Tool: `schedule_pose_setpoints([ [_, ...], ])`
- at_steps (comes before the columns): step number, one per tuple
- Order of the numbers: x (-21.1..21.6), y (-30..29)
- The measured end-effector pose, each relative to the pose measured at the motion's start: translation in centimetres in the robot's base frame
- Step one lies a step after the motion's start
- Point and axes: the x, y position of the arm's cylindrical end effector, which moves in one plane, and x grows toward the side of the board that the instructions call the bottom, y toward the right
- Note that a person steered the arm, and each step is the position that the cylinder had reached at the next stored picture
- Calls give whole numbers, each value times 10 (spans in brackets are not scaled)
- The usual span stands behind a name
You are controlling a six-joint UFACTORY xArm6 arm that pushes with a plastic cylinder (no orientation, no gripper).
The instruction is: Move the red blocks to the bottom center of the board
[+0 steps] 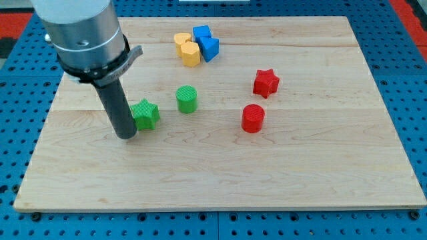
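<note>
A red star block (265,83) lies right of the board's centre. A red cylinder block (253,118) stands just below and left of it. My tip (126,135) rests on the board at the left, touching or nearly touching the left side of a green star block (145,114). The red blocks are far to the right of my tip.
A green cylinder (187,99) stands right of the green star. At the top centre, two yellow blocks (187,49) and two blue blocks (205,42) cluster together. The wooden board (320,180) lies on a blue perforated table.
</note>
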Motion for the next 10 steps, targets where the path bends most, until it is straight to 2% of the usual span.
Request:
schedule_pose_setpoints([
  [2,-33,51],
  [3,-16,36],
  [4,37,34],
  [5,73,113],
  [6,90,227],
  [8,82,414],
  [9,73,415],
  [10,37,427],
])
